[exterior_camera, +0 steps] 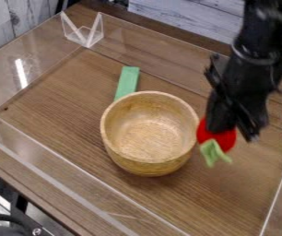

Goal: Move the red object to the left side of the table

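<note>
Claw (225,129) pinching fruit (213,138), holding it clear of table (57,111). Carry step running. Bowl (148,134) sitting just left of claw; next move needing rim clearance, then leftward travel.

We have one view only. We look down at a steep slant from above and just outside the near clear wall (45,171) of the table (57,101), whose edges run diagonally across the picture. We sit close: the wooden bowl (150,134) lies near centre, and the arm (261,37) is cut off at the top right.
</note>
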Tool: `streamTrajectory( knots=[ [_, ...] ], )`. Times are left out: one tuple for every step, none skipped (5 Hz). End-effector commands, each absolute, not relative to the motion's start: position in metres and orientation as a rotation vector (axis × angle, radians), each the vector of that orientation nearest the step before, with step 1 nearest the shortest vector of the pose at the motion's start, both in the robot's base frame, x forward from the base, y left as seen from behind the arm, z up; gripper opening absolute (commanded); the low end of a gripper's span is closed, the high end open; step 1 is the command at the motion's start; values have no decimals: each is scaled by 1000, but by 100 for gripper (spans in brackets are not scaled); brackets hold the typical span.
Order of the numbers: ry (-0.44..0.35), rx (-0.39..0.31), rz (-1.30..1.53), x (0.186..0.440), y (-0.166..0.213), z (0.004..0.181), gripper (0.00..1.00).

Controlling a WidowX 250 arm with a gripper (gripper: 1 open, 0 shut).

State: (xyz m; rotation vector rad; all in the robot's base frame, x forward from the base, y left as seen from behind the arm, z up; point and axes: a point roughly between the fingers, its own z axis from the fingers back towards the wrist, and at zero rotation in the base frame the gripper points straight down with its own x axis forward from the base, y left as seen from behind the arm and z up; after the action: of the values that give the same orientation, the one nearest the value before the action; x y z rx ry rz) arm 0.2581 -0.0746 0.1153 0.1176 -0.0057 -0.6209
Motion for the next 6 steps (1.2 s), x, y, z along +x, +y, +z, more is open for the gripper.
streamTrajectory(
  knots=[
    [-78,149,-531,267,-37,142,0],
    [-77,161,-370,272,-1,149,0],
    [-97,164,-273,283,2,158,0],
    [-108,170,-224,285,7,168,0],
    [-109,175,-179,285,14,174,0],
    [-104,182,-82,284,25,180,0]
  ],
)
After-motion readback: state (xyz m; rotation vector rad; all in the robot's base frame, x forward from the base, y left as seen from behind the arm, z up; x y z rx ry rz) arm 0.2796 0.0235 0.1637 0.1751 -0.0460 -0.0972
